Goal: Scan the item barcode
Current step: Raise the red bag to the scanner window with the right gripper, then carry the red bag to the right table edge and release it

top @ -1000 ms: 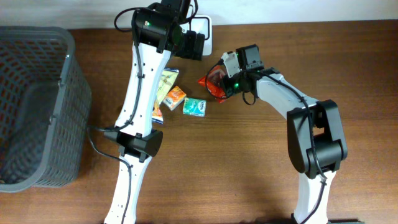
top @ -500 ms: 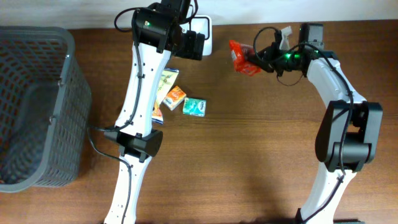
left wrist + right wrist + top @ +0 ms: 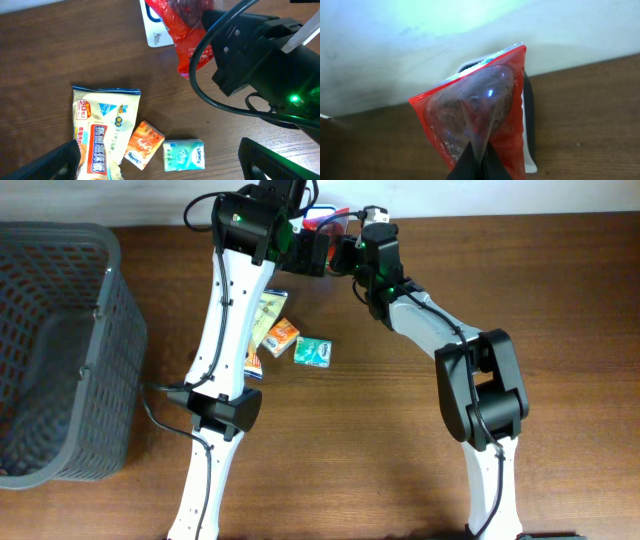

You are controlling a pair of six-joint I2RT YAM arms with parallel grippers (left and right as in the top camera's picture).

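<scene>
Currently the red bag (image 3: 480,115) is pinched by one edge in the tightly closed right claw (image 3: 477,167). It is held at the far edge of the surface (image 3: 400,430), directly over the white device (image 3: 156,27), taken to be the scanner. Presumably it is held there so that a barcode is presented to the reader; no barcode can be made out. The left claw (image 3: 312,250) is spread wide, nothing gripped, just beside the bag. A yellow pack (image 3: 105,132), orange box (image 3: 144,145) and teal pack (image 3: 184,154) are seen lying near together, likely awaiting scanning. The basket (image 3: 120,290) is set at far left, probably for scanned items; its contents cannot be told.
</scene>
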